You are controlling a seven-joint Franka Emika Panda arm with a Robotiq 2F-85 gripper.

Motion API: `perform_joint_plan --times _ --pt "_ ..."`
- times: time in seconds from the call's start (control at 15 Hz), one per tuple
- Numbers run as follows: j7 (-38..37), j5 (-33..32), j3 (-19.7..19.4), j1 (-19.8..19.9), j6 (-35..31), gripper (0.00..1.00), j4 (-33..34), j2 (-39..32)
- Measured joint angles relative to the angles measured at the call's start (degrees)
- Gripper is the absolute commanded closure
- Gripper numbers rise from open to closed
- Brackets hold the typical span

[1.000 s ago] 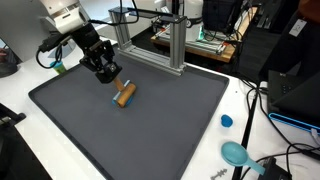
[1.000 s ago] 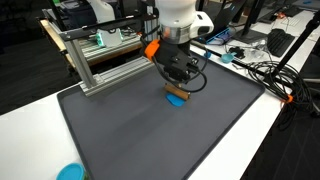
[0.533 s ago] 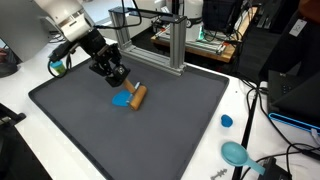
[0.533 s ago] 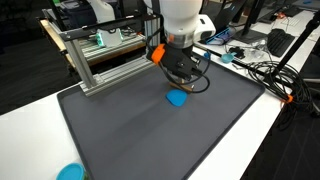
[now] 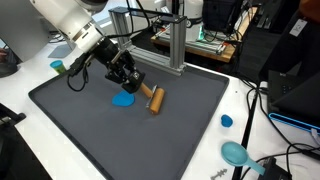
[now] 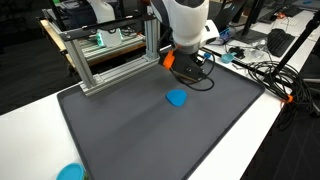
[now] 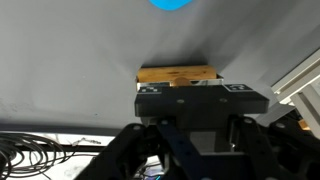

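Wooden roller (image 5: 155,99) clamped in jaws, long axis crosswise to them, beside blue disc (image 5: 123,99).

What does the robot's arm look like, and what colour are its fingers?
The arm is made of rounded, glossy white segments. At its end sits a chunky black gripper with black fingers. An orange part shows by the wrist in an exterior view, and black cables loop alongside the arm. In the wrist view, the gripper's boxy body carries small white markings.
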State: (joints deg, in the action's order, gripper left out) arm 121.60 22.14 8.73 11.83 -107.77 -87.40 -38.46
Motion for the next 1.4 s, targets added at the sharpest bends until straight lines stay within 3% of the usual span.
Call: perform_joint_plan --times 0.27,0.53,0.73,0.93,1.13,1.4 --pt "-0.7 -4.2 -2.5 -1.1 -6.2 0.78 -4.0 4.9" --pt "-4.8 -7.1 -3.1 -3.3 -15.3 0.78 -13.3 12.6" --pt "-16.2 -11.0 -3.5 -8.0 -24.4 0.78 -21.1 18.0" --pt "-30.1 -15.0 -5.1 -13.8 -29.4 0.78 -27.6 23.3" --pt "-44.0 -19.0 -7.4 -18.2 -29.6 0.78 -32.3 29.6" --pt "-57.6 -20.7 -7.2 -17.6 -22.4 0.78 -33.9 38.2"
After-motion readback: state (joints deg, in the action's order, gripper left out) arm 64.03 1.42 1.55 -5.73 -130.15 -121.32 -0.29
